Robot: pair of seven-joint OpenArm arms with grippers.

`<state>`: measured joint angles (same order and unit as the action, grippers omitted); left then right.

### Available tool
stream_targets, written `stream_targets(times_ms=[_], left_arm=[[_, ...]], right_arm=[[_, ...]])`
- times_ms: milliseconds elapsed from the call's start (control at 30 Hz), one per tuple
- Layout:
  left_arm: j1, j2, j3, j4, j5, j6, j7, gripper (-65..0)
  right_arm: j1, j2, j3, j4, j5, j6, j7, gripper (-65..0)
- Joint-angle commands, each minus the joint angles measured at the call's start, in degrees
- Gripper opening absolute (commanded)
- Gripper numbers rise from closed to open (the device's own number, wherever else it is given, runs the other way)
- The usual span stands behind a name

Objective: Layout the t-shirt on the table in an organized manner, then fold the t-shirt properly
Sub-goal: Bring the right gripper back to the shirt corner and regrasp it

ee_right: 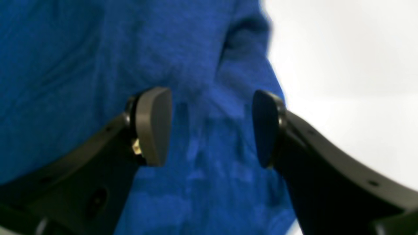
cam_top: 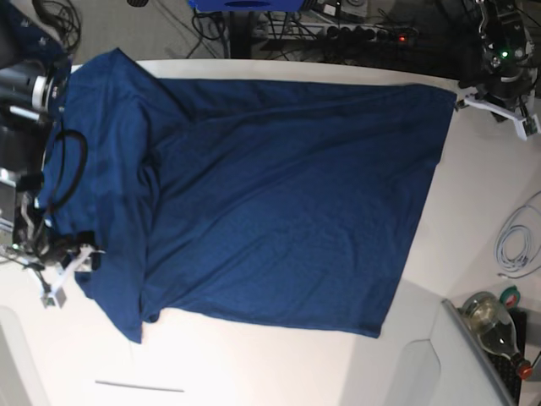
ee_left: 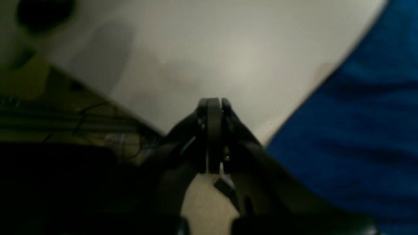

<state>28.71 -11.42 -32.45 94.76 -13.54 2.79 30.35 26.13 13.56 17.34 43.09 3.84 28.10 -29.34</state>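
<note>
Hovering just over the cloth, the right hand (ee_right: 211, 127) is spread wide, with nothing between its two pads, and the t-shirt (ee_right: 98, 58) lies directly under it; its edge runs just beside one pad, with white worktop (ee_right: 343, 65) past it. The left hand (ee_left: 214, 137) is pressed together and holds nothing; it is over bare worktop, beside the shirt's far edge. From the base camera, the t-shirt (cam_top: 270, 194) lies spread nearly flat, its long axis going from one arm to the other. The right hand (cam_top: 63, 271) is already above the fabric, so I judge this arm is nearer for the next grasp.
</note>
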Motion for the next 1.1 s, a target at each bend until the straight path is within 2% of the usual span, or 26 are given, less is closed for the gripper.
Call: stream_targets(times_ms=[0, 100, 200, 400, 700, 733, 800, 867, 900, 1067], left_arm=[[-0.1, -0.2, -1.9, 0.8, 0.0, -0.8, -1.3, -65.0], [-0.2, 0.7, -4.3, 0.7, 0.1, -1.2, -1.2, -65.0], [-0.1, 0.7, -4.5, 0.5, 0.1, -1.2, -1.2, -65.0], [-0.4, 0.7, -4.3, 0.5, 0.2, -1.2, -1.2, -65.0], [-0.4, 0.7, -4.4, 0.5, 0.5, -1.2, -1.2, -65.0], [-0.4, 0.7, -4.4, 0.5, 0.6, -1.2, -1.2, -65.0], [-0.4, 0.7, -4.4, 0.5, 0.6, -1.2, -1.2, -65.0], [-0.4, 0.7, -4.4, 0.4, 0.6, -1.2, -1.2, -65.0], [-0.4, 0.7, -4.4, 0.4, 0.6, -1.2, -1.2, -65.0], [-0.5, 0.7, -4.2, 0.4, 0.6, -1.2, -1.2, -65.0]], right_arm=[[3.6, 1.1, -0.5, -2.7, 0.3, 0.1, 2.7, -28.4], [7.2, 2.3, -0.9, -11.9, 0.3, -2.0, 7.8, -28.4], [7.7, 2.6, -1.0, -14.6, 0.3, -3.2, 10.4, -28.4], [7.4, 2.2, -1.0, -15.0, 0.3, -3.3, 10.6, -32.4], [7.3, 1.2, -0.9, -15.0, 0.4, -3.3, 10.6, -33.8], [7.3, 1.2, -0.9, -15.0, 0.4, -3.3, 10.6, -36.9], [7.3, 1.2, -0.9, -15.0, 0.4, -3.3, 10.6, -47.9], [7.3, 1.2, -0.9, -15.0, 0.4, -3.3, 10.6, -61.8], [7.3, 1.2, -0.9, -14.8, 0.4, -3.3, 10.6, -65.0], [7.4, 1.2, -0.9, -14.3, 0.4, -3.3, 10.6, -65.0]])
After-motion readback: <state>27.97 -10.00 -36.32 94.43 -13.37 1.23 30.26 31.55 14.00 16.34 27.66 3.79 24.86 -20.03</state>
